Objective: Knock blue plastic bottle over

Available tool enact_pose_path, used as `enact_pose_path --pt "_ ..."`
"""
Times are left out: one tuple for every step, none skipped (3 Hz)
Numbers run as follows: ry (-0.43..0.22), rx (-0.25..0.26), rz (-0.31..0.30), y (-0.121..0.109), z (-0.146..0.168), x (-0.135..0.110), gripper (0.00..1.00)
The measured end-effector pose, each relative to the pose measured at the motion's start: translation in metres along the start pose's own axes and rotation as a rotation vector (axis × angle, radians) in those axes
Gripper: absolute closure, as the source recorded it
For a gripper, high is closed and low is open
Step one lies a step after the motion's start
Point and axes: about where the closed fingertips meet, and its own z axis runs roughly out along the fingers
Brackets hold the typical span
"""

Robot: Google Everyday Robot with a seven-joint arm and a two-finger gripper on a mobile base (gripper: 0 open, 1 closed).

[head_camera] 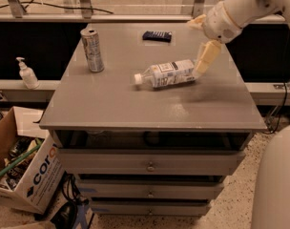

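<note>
The blue plastic bottle (169, 74) is clear, with a white cap and a whitish label. It lies on its side in the middle of the grey cabinet top (111, 104), cap pointing left. My gripper (201, 39) hangs from the white arm at the upper right, just above and right of the bottle's base end. Its cream fingers (205, 56) are spread apart, the lower one pointing down beside the bottle's base. It holds nothing.
A silver can (92, 50) stands upright at the back left of the top. A small dark flat object (157, 36) lies at the back. A white pump bottle (26, 74) stands on the left ledge. A cardboard box (25, 175) sits on the floor at left.
</note>
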Motion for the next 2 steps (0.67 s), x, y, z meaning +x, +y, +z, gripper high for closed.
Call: enact_pose_path --pt "-0.106 0.057 0.082 -0.002 -0.017 0.013 0.0" --pt "-0.174 0.073 0.121 0.002 -0.028 0.031 0.0"
